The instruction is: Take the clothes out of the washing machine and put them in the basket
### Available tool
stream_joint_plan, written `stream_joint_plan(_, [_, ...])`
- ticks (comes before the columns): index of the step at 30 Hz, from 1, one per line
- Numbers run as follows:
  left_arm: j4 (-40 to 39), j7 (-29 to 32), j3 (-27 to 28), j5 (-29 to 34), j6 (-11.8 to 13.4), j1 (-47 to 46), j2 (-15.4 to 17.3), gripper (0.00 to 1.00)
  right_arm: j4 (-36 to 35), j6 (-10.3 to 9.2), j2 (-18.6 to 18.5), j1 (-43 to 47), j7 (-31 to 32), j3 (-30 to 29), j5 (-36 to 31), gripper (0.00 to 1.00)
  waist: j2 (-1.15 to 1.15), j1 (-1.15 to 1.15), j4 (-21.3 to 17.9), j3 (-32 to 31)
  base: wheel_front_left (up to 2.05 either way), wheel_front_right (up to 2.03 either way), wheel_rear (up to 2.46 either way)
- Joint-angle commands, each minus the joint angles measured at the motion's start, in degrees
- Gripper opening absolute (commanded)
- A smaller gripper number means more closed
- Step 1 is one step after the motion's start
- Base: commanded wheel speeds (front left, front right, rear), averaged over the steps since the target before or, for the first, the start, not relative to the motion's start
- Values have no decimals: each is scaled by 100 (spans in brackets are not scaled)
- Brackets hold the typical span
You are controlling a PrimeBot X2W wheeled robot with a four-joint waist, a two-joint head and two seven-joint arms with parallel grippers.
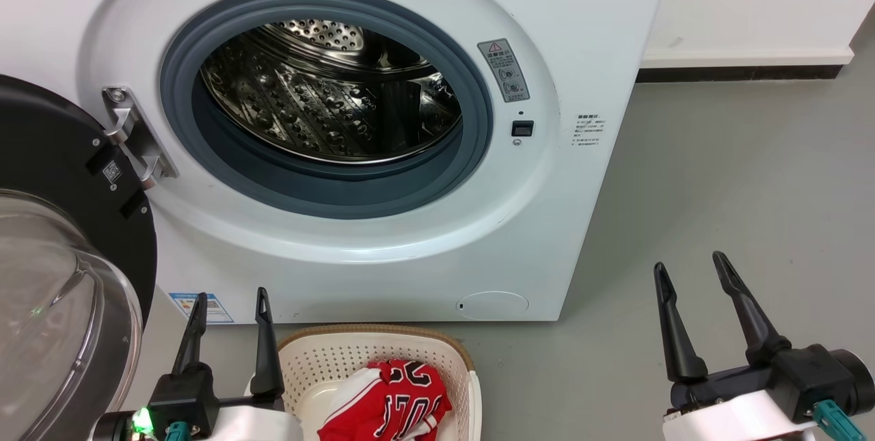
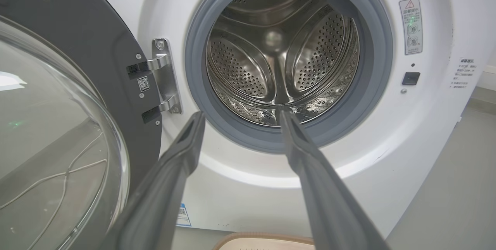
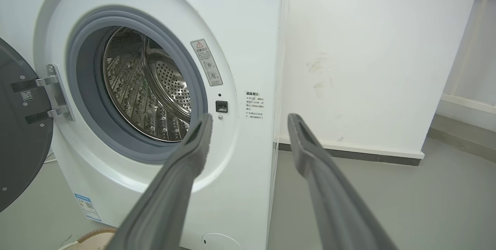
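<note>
Red clothes in the basket, near side of the open washing machine.
Spread wide: left tool beside the basket, right tool far right.

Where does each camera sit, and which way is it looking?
Head view: on the head, looking down at the washing machine and the basket of clothes; left gripper and right gripper, both open, at bottom.
Left wrist view: on the left wrist, looking along its fingers into the drum.
Right wrist view: on the right wrist, its fingers toward the machine's right edge and wall.
Shared: all three see the drum.
</note>
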Motion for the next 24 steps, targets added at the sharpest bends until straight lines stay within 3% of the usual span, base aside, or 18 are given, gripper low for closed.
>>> stream_joint_plan(1, [13,-15,-18,-24,9,44,-12,100,15,-4,6,55,-11,-7,47,100,0,1,-3,-15,0,0,0])
stream_joint_plan(24, [92,-15,8,-32,58,71,-13,100,31,-5,6,88,-11,32,86,100,0,1,-2,-74,0,0,0])
